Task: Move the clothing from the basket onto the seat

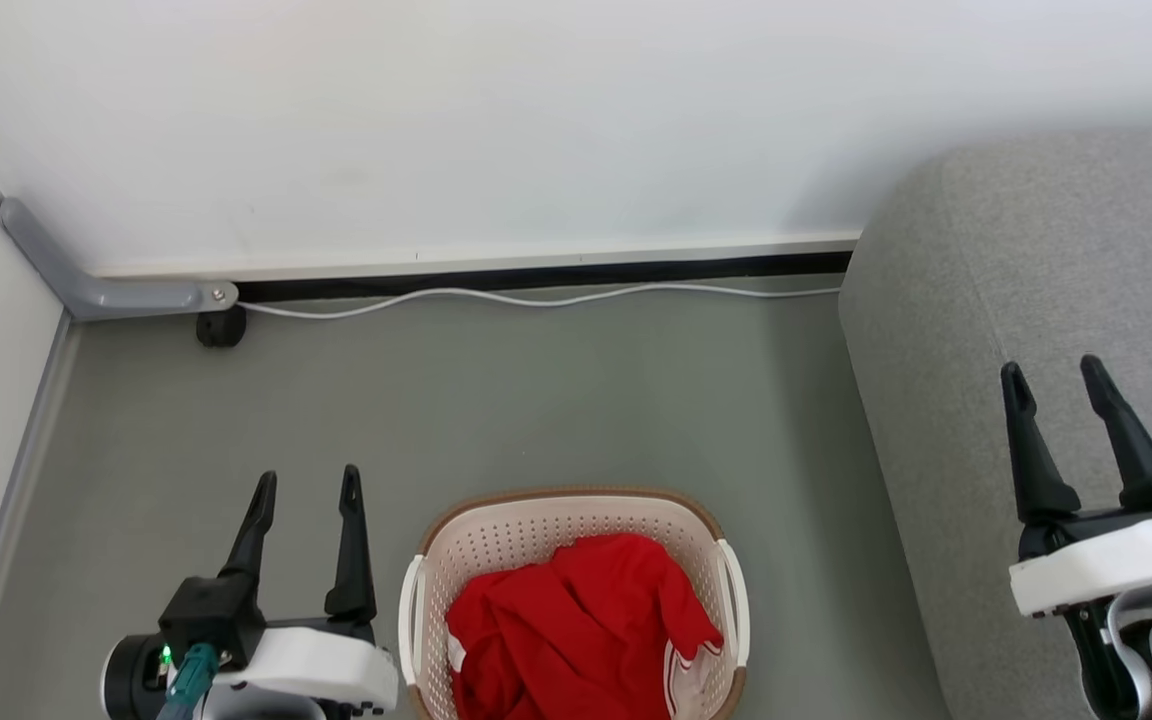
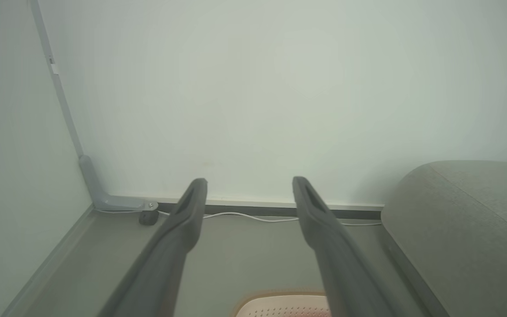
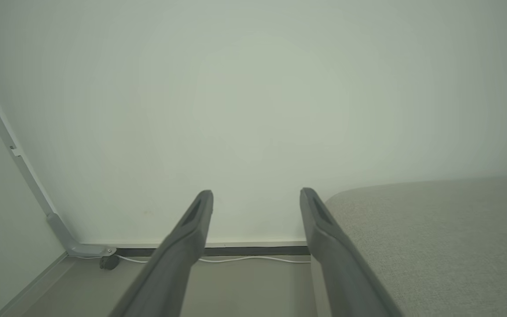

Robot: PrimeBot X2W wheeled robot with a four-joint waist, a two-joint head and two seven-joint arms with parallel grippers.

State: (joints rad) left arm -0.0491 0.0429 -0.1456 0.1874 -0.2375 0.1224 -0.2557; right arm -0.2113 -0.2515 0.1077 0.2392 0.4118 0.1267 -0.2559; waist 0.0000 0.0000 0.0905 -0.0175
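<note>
The red clothing lies crumpled in the cream basket on the floor at the bottom middle of the head view, white trim showing at its right edge. My left gripper stands open just left of the basket, above the floor, nothing between its fingers. My right gripper is open over the grey seat at the right. The left wrist view shows my left gripper open, with the basket's rim at the bottom edge and the seat to the right. In the right wrist view my right gripper is open beside the seat.
A white wall with a dark skirting strip closes the far side. A white cable runs along its foot. A grey bracket with a black caster sits in the left corner. Grey floor lies between basket and wall.
</note>
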